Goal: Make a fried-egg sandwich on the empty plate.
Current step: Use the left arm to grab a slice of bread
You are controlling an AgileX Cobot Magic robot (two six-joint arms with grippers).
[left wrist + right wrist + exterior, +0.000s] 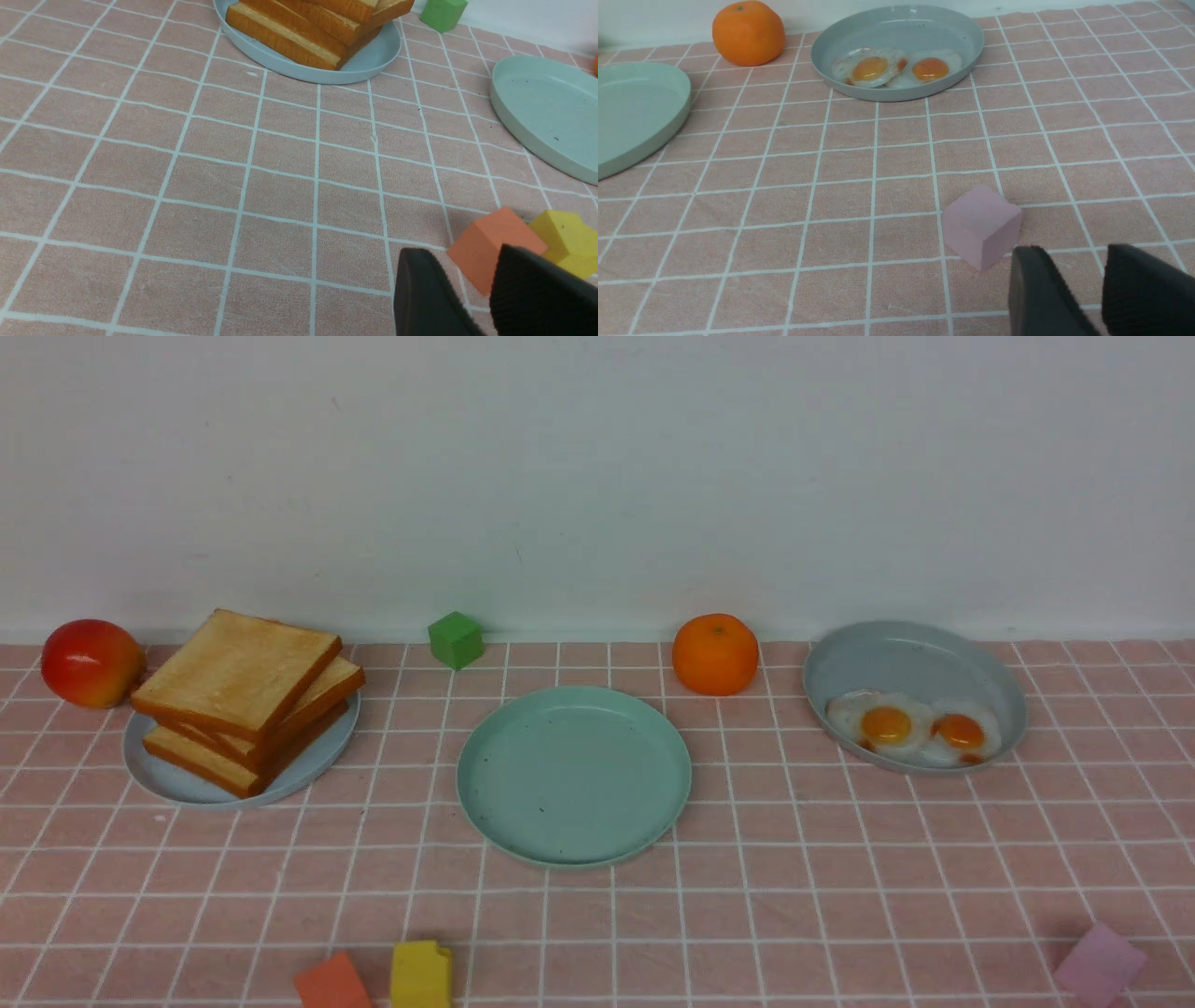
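Your bench, item by item:

- Pink checked tablecloth (pixel 840 896), filling the lower half of the front view.
- Round, shallow mint-green plate (pixel 574 775), centre frame, bare but for dark specks.
- Deeper grey-blue dish (pixel 910 658), right of centre, holding two white fried eggs with orange yolks (pixel 915 733) side by side.
- Pale blue-grey plate (pixel 187 784), left, bearing a skewed stack of golden-brown toast slices (pixel 238 677).
- Orange (pixel 715 654), between mint plate and dish.
- Red fruit (pixel 91 663), far left.
- Pink cube (pixel 1100 964), lower right.
- Green cube (pixel 456 639), by the wall.
- Yellow block (pixel 421 975) beside the orange cube (pixel 331 982), bottom edge.
- Left gripper (pixel 462 261): jaws narrowly parted, holding nothing.
- Right gripper (pixel 1073 254): likewise.
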